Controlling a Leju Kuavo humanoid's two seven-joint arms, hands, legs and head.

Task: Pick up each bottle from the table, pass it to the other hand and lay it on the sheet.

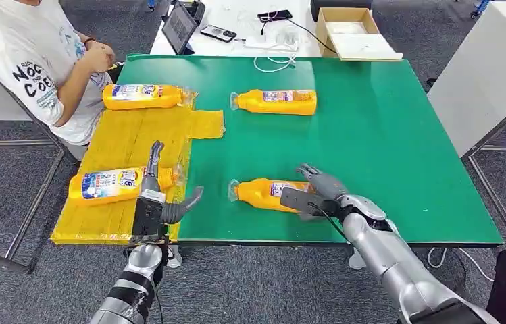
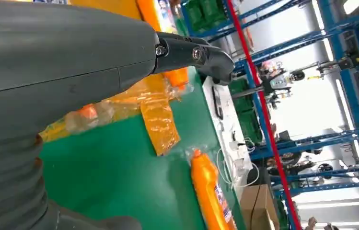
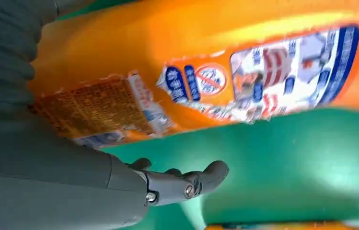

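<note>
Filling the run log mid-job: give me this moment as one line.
sheet: two bottles laid | table: two bottles left | right hand: at near bottle, grip unclear | left hand: open, empty, over sheet

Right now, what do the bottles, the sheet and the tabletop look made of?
Orange bottles: likely plastic, glossy, printed label, clear crinkly film bunched at the neck.
Yellow sheet: thin plastic film or foil by its wrinkles and shine; unsure.
Green tabletop: smooth matte surface, soft glare; material unclear.
</note>
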